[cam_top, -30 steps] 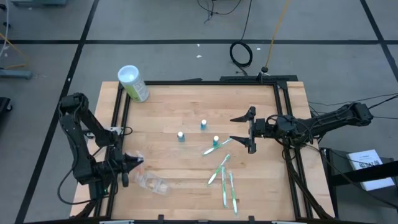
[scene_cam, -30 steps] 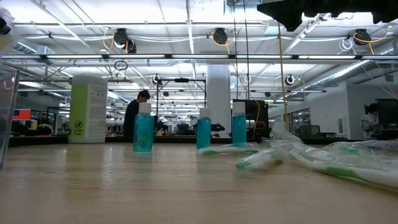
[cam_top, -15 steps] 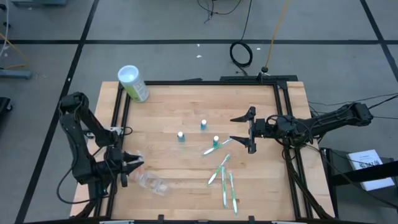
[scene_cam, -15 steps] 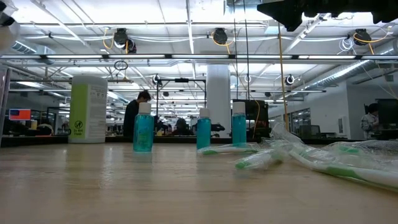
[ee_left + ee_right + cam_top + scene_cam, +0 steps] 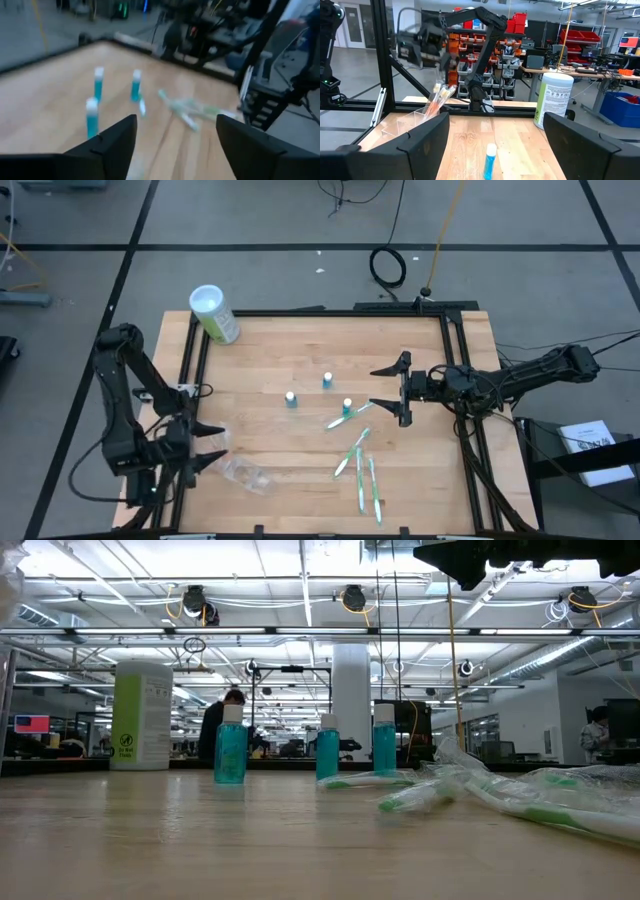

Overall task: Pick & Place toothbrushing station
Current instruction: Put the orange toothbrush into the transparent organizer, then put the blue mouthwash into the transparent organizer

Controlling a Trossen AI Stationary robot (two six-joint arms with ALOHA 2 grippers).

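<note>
Three white-capped blue tubes [image 5: 291, 398] [image 5: 327, 380] [image 5: 347, 407] stand upright mid-table. Several white toothbrushes [image 5: 358, 465] lie flat to their right, toward the near edge. The clear plastic holder [image 5: 245, 473] sits near the table's near-left corner. In the right wrist view the holder [image 5: 415, 120] has pale sticks [image 5: 440, 97] leaning in it. My left gripper [image 5: 218, 446] stands open just left of the holder, with nothing between its fingers [image 5: 176, 120]. My right gripper [image 5: 374, 387] hovers open right of the tubes, above the table.
A large green canister with a white lid [image 5: 215, 313] stands at the far left corner. A black frame [image 5: 455, 380] runs along the table's edges. Bare wood lies between the holder and the tubes. A person shows in the room beyond.
My left gripper has opened wide and risen a little. The holder lies where it lay in the high view. My right arm has kept still.
</note>
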